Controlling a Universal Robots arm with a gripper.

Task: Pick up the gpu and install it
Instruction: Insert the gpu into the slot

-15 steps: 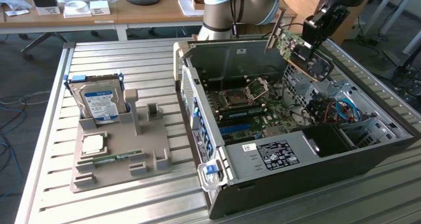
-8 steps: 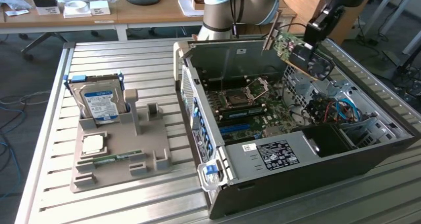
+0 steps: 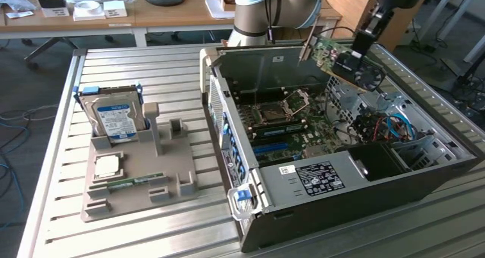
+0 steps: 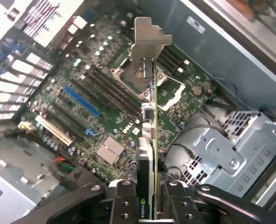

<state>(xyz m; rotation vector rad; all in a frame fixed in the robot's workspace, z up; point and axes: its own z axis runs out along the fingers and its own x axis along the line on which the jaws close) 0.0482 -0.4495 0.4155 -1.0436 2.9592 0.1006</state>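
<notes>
Closed on the gpu (image 4: 150,116), pinching its two flat faces at the end away from the silver bracket (image 4: 148,39), with the gripper (image 4: 147,205) bearing on the black shroud on one side and the green board on the other. Held clear in the air above the open computer case (image 3: 341,212), tilted in the exterior view near the case's far rim and touching nothing below. Seen edge-on from the wrist, hanging over the motherboard (image 4: 105,107) with the bracket end farthest from the grip, not seated in the blue slot (image 4: 82,101) or any other. Likely light, and stiff enough to carry by a plain pinch, yet fragile: small soldered parts, a fan (image 3: 371,76) on the black face, a contact edge meant for the slot. Best taken by the flat faces or the board's bare margins, much as now, never by the fan blades or the contact edge. Probably prone to pivoting, being thin and gripped at one end, so liable to swing at the bracket. Possibly slippery on the smooth shroud; firm but not crushing pressure called for.
</notes>
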